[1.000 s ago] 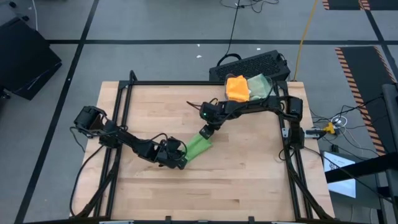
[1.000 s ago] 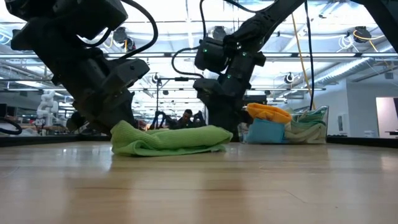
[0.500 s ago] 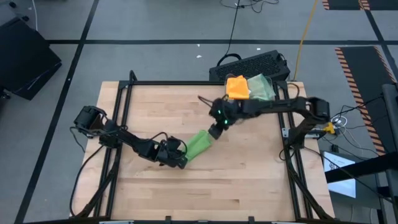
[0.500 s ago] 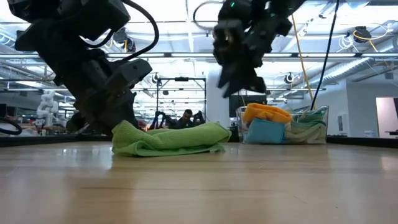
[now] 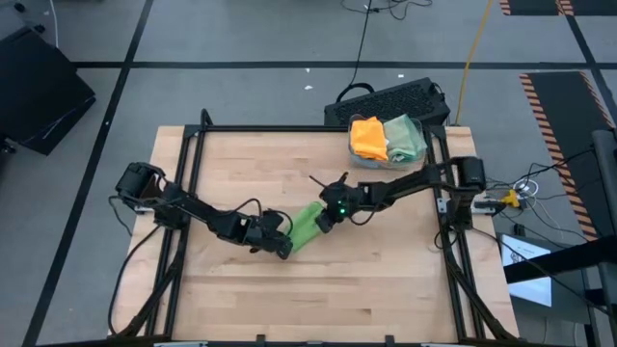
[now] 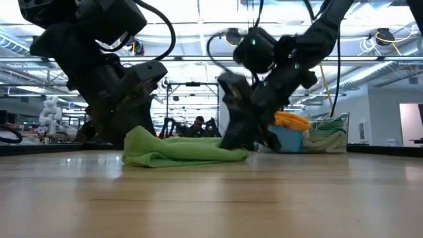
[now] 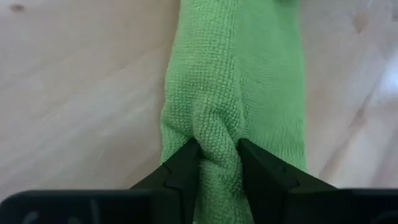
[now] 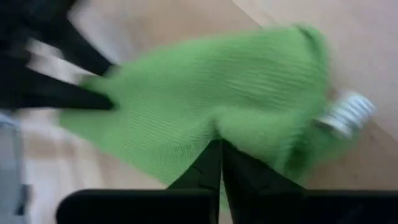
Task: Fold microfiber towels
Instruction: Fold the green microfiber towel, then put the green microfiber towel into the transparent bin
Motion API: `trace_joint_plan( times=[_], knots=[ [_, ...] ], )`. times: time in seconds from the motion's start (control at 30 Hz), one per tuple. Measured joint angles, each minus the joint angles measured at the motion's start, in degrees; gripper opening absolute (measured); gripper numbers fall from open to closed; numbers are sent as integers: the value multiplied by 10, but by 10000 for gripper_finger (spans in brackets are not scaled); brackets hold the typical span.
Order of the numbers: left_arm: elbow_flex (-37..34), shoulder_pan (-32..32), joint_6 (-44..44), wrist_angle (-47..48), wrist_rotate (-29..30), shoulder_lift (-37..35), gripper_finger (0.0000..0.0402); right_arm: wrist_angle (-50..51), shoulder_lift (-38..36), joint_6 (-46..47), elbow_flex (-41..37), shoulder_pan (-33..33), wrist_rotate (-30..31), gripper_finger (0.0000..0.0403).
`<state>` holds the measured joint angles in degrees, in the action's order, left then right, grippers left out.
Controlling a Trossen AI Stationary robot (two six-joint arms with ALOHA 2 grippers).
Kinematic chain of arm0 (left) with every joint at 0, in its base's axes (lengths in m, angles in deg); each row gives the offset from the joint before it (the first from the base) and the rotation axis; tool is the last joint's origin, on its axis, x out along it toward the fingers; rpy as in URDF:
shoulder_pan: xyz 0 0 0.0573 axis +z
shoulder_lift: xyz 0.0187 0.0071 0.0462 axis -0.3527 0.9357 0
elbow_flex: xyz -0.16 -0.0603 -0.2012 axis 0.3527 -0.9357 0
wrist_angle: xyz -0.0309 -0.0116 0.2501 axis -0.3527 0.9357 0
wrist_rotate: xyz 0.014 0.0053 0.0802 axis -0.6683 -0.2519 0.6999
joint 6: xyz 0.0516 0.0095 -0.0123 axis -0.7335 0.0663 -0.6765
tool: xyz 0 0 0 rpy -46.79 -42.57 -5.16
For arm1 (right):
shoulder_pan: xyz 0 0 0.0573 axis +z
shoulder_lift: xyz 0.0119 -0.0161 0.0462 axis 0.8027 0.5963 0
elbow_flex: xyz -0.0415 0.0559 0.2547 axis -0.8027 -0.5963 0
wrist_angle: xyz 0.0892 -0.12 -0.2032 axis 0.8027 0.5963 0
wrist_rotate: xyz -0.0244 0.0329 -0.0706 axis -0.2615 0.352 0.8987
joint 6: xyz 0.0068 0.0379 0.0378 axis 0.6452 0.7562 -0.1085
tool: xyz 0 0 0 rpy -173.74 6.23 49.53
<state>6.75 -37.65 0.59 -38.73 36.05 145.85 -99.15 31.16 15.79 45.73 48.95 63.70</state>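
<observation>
Lime towel (image 5: 306, 226) being released by left gripper (image 5: 280, 240) and seemingly pinched by right gripper (image 5: 325, 218)

High view: overhead, facing straight down, far enough to take in the whole wooden table (image 5: 289, 299) and surrounding floor.
Low view: at tabletop level, facing level across the boards into the room behind, near the lime green towel (image 6: 182, 149).
Left wrist view: close on that towel (image 7: 239, 81), past the left gripper (image 7: 219, 163).
Right wrist view: equally close, past the right gripper (image 8: 219, 163), from the towel's opposite end.
Shared: all four views take in the lime green towel.
</observation>
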Motion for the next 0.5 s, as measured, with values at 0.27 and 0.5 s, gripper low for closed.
trace_joint_plan(
  times=[0.27, 0.5],
  knots=[
    [0, 46, -22, 57, -170, -77, 122, 7, 18, 6, 1, 0, -1, 3],
    [0, 102, 11, 80, -166, -125, 151, 4, 18, 12, 1, 0, -1, 1]
  ],
)
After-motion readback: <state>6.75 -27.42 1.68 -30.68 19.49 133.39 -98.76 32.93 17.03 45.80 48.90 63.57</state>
